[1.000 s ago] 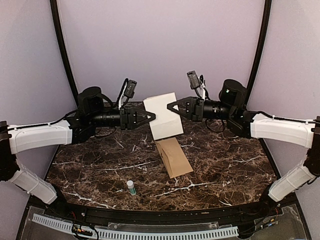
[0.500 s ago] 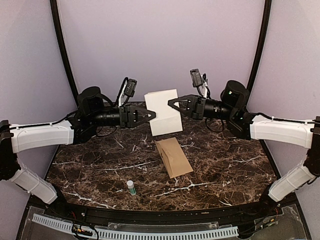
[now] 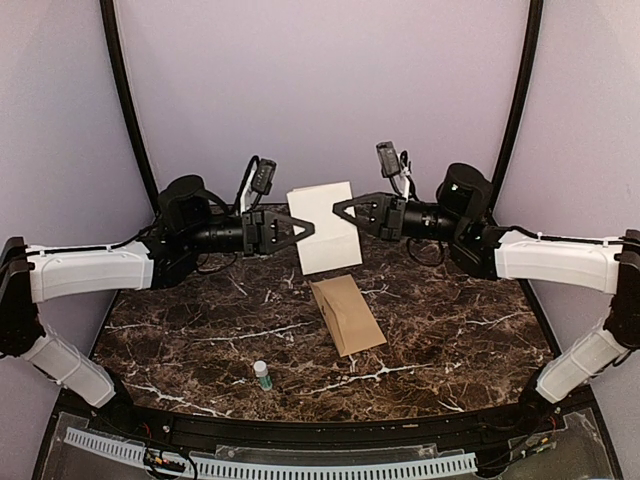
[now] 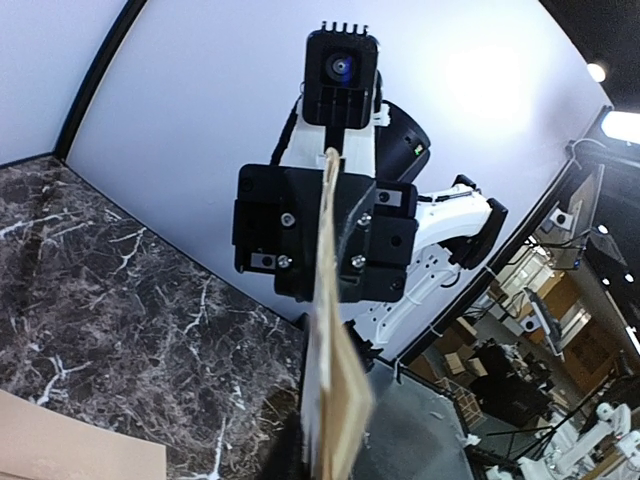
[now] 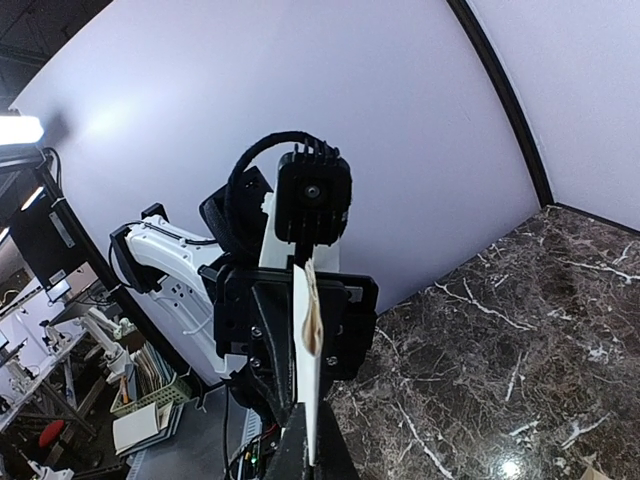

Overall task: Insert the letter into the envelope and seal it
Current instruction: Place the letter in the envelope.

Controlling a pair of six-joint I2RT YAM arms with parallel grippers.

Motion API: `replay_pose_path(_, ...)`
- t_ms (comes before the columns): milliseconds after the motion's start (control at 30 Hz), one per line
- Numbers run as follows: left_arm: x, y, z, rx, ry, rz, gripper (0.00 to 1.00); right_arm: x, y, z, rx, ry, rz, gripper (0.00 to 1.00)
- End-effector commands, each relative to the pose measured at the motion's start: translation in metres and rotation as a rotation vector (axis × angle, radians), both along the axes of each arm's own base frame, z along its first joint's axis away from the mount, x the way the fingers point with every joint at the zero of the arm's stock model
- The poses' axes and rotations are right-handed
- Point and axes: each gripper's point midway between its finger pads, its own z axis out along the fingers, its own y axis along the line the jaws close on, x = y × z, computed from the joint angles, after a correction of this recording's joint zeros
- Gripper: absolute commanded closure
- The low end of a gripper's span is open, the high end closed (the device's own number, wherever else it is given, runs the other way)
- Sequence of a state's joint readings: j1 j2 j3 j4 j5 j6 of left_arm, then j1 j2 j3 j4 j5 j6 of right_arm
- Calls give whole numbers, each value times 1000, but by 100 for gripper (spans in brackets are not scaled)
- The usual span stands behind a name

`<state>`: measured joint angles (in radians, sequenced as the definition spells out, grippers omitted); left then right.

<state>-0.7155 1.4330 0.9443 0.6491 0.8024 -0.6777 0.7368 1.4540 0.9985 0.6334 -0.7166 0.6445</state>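
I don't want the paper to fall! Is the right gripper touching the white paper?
Touching. The right wrist view shows it: the white paper stands edge-on, pinched in the shut right gripper.

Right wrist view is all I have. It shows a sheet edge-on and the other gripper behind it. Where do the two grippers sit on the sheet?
Observer: On opposite side edges: the left gripper at the left edge of the letter, the right gripper shut on its right edge.
Operator: Where is the envelope?
Observer: The envelope lies flat on the table, nearer the arm bases than the letter, untouched.
Operator: Anything else there?
Observer: A small white and green bottle stands left of the envelope, nearer the front edge.
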Motion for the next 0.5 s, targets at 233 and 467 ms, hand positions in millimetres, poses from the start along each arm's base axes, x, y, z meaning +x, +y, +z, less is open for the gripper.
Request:
replay_pose_path(233, 17, 4, -16, 35, 46, 102, 100, 34, -21, -13, -86, 20, -202, 19)
replay_pose_path(467, 44, -5, -70, 187, 242, 201, 100, 70, -90, -71, -265, 149, -559, 11)
